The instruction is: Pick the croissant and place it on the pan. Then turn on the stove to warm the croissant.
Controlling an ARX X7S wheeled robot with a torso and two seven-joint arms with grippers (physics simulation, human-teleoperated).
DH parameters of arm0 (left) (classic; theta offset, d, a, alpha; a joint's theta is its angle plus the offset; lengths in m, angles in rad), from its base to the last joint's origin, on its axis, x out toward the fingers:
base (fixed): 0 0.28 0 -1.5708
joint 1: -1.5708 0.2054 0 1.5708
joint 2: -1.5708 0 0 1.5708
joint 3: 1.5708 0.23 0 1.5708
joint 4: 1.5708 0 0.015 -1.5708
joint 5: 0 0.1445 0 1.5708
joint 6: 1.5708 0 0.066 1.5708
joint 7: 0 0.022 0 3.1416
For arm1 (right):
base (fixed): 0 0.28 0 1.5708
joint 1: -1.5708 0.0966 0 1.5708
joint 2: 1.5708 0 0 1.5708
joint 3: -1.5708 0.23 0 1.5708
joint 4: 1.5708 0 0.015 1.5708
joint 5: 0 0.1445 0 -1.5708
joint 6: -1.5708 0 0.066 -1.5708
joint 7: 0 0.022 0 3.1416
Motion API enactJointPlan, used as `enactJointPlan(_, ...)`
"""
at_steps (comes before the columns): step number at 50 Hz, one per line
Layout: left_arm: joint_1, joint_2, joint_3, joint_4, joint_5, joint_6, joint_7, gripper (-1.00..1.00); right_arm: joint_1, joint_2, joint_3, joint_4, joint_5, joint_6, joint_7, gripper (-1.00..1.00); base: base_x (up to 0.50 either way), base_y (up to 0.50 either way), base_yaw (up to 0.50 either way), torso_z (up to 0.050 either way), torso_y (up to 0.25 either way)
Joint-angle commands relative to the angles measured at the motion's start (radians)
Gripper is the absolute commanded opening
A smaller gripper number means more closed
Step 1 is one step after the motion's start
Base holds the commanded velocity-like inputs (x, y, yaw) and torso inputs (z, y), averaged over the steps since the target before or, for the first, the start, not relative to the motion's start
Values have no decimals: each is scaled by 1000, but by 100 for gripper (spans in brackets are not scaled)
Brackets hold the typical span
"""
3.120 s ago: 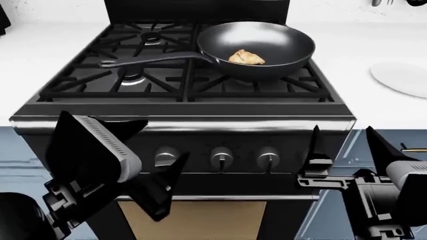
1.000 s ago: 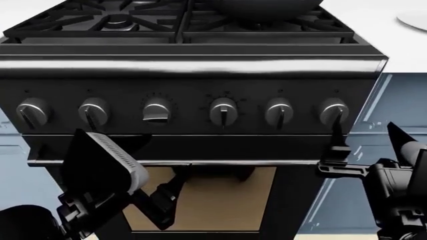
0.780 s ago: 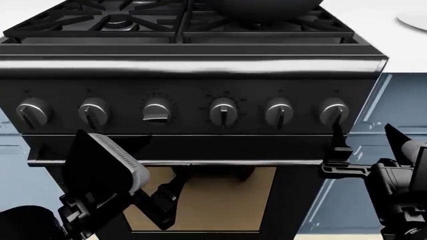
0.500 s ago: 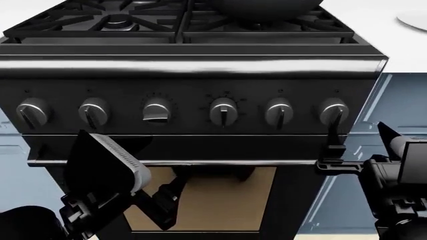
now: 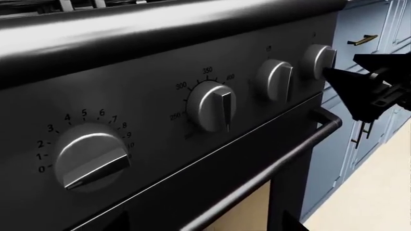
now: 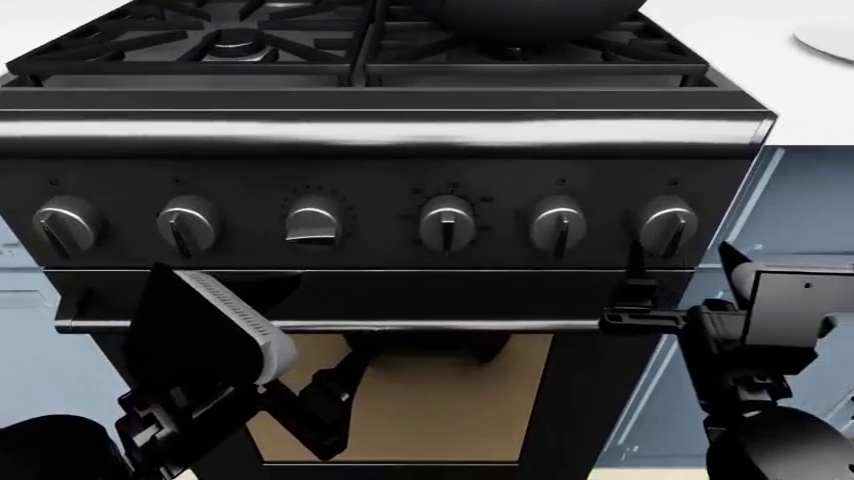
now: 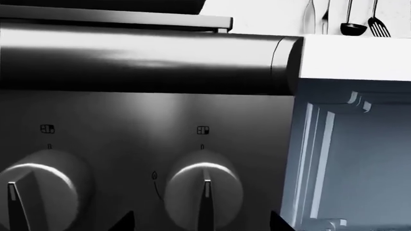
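Two grippers hang before the stove (image 6: pixel 400 250), below its knob row.

Nearest the head camera, the left gripper (image 6: pixel 287 345) sits low in front of the tan oven window with its jaws spread and nothing between them. The right gripper (image 6: pixel 687 285), jaws also apart and empty, hangs just below and in front of the rightmost knob (image 6: pixel 667 225), one dark fingertip (image 5: pixel 350 89) reaching up close to it without clear contact. Past the knob panel lie the cast-iron grates, and on the right rear of them rests the pan (image 6: pixel 527 15), only its dark underside in view; the croissant cannot be seen.
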Motion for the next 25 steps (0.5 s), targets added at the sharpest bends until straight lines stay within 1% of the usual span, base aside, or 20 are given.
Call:
enactJointPlan(1, 13, -1, 5, -8, 14, 17, 14, 100, 13, -29, -20, 41, -23, -24, 2, 100, 0, 0, 0, 0, 0)
enactJointPlan(25, 33, -6, 11, -17, 28, 37, 17, 100, 52, -38, -36, 92, -50, -42, -2, 100, 0, 0, 0, 0, 0)
